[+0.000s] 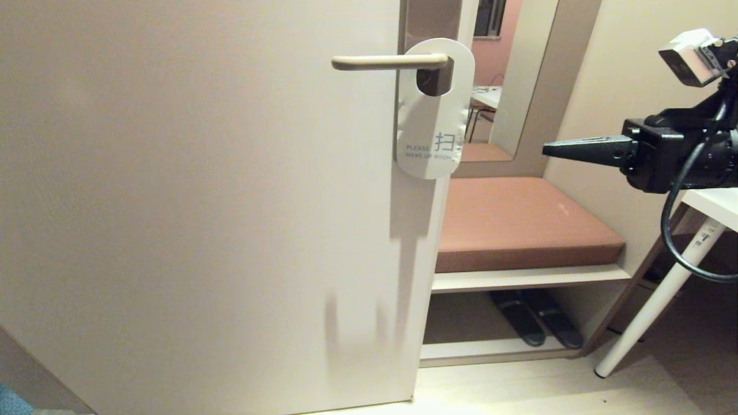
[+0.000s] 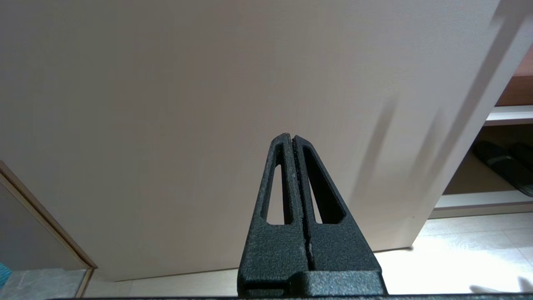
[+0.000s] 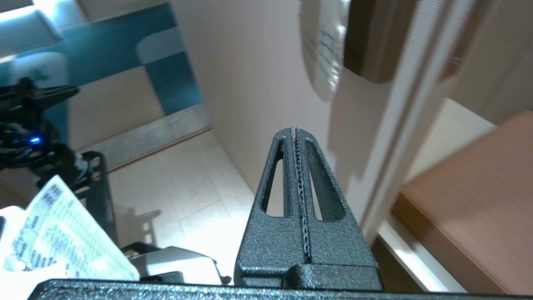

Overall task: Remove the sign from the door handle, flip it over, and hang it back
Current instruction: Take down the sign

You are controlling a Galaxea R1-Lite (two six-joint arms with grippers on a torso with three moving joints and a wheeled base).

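Note:
The sign [image 1: 429, 115] hangs on the door handle [image 1: 386, 61], white "MAKE UP ROOM" side facing out, near the door's right edge. In the right wrist view the sign [image 3: 322, 50] shows at a slant beside the brown backplate [image 3: 370, 37]. My right gripper [image 1: 546, 150] is raised to the right of the door, level with the sign's lower end and well apart from it, pointing toward it. Its fingers are pressed together, empty [image 3: 295, 130]. My left gripper [image 2: 290, 136] is shut and empty, low in front of the door's bare lower panel; it does not show in the head view.
The cream door [image 1: 202, 202] fills the left. Right of it stands a bench with a brown cushion [image 1: 519, 222], dark slippers [image 1: 533, 323] on the shelf below, and a mirror above. A white table leg [image 1: 657, 300] slants at the far right.

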